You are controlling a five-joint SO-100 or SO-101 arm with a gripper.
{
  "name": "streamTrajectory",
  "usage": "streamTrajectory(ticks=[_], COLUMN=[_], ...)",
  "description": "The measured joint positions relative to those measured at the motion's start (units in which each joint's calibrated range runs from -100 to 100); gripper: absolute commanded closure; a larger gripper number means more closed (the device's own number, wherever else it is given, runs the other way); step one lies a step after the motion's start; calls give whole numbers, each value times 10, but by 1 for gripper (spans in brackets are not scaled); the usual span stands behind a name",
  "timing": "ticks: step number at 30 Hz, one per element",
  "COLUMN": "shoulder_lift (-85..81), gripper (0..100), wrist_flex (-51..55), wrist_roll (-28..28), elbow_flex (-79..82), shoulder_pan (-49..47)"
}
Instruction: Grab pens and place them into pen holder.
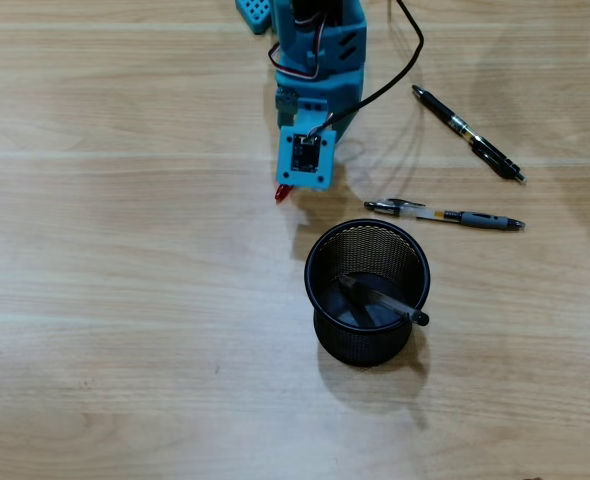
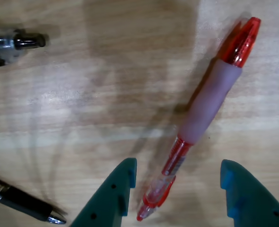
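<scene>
1. From my remote seat, the blue 3D-printed arm (image 1: 320, 60) comes in from the top edge of the overhead view and hangs over the light wood-grain tabletop (image 1: 125, 300), just up-left of the round black wire-mesh pen holder (image 1: 368, 290).
2. Wrist view: the gripper (image 2: 177, 189) is part open, its two teal fingers (image 2: 113, 198) standing either side of the lower end of the red translucent pen with the frosted grip (image 2: 203, 109). Neither finger is touching the pen, so nothing is held. The pen lies flat and on a diagonal, running up and to the right away from the fingers.
3. Overhead, the arm hides nearly all of that red pen; only its red tip (image 1: 282, 193) pokes out at the arm's lower left.
4. One pen with a dark cap (image 1: 380, 298) is inside the holder, leaning with its end on the right rim.
5. The grey-and-white pen (image 1: 445, 214) lies nearly level on the tabletop just above the holder's rim, close but not touching it.
6. The black pen with a gold band (image 1: 467, 132) lies diagonally further up and right, apart from the rest.
7. In the wrist view a black pen's tip (image 2: 21, 202) shows at bottom left and a clear-and-dark pen end (image 2: 16, 43) at top left, both well off to the side of the fingers.
8. A black cable (image 1: 400, 70) loops off the arm on the right, above the tabletop.
</scene>
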Motion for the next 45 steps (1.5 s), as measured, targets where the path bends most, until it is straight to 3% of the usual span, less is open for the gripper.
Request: streamTrajectory(ticks=[16,21,27,45], shoulder_lift=[32,32,32,17], gripper=[79,81,97,98], wrist_flex=[-136,-139,-141,-148], wrist_roll=[-19,-19,-19,-20], elbow_flex=[107,110,110,119], shoulder_pan=[8,9,12,31])
